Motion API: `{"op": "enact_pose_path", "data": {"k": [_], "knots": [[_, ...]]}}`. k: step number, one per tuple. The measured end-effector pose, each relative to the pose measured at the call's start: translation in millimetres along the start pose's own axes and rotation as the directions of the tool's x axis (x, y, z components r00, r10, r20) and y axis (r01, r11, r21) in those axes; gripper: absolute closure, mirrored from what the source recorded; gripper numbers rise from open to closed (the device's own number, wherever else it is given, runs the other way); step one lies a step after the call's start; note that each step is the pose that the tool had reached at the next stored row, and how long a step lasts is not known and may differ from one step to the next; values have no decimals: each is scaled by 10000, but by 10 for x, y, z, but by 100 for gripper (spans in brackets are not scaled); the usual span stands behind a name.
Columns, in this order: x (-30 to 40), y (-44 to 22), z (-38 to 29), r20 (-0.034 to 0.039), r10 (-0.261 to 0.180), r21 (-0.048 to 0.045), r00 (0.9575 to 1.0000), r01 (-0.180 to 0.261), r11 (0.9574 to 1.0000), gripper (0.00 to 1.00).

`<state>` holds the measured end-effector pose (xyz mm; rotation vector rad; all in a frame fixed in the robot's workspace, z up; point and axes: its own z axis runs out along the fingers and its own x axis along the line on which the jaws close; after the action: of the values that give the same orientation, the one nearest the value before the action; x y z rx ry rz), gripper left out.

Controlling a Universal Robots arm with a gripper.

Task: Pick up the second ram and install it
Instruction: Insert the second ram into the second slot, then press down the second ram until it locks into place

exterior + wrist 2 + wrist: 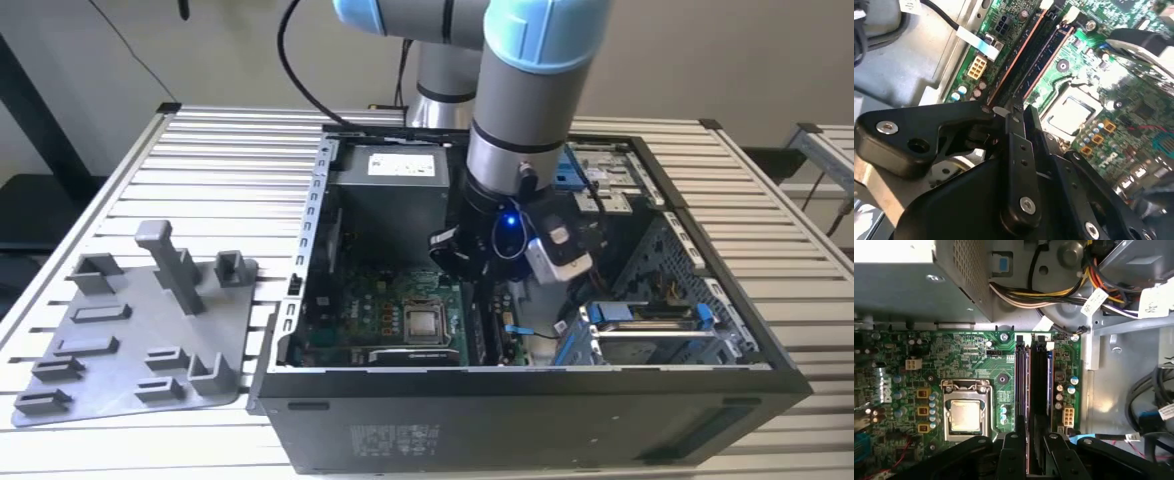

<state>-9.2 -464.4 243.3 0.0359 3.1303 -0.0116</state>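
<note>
The second ram [1039,385] is a thin dark stick standing edge-up along a memory slot of the green motherboard [979,350], beside the CPU socket [965,415]. My gripper [1036,442] is at one end of the stick, its black fingers [1014,445] closed in on either side. In the second wrist view the fingertips meet at the gripper [1013,111], and the ram [1036,55] runs away from them along the slot. In the exterior view the gripper [483,268] reaches down inside the open computer case [534,385], just above the board [400,310].
A grey holder tray [134,340] with upright posts lies on the slatted table at the exterior view's left. Inside the case, the power supply [904,280], a cable bundle [1054,290] and a drive cage [654,325] crowd around the board.
</note>
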Motion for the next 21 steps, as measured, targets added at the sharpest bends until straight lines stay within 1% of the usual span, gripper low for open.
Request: {"op": "enact_pose_path", "data": {"k": [1,4,5,6,7,8,21], "knots": [[-1,0,-37,2,0,-3,10000,0,10000,77],[-1,0,-49,2,0,-5,10000,0,10000,77],[-1,0,-52,1,-1,-2,10000,1,10000,80],[-1,0,-54,1,-1,-4,10000,1,10000,86],[-1,0,-57,1,-1,-2,10000,1,10000,86],[-1,0,-59,1,0,-3,10000,0,10000,89],[-1,0,-90,1,0,-2,10000,0,10000,89]]}}
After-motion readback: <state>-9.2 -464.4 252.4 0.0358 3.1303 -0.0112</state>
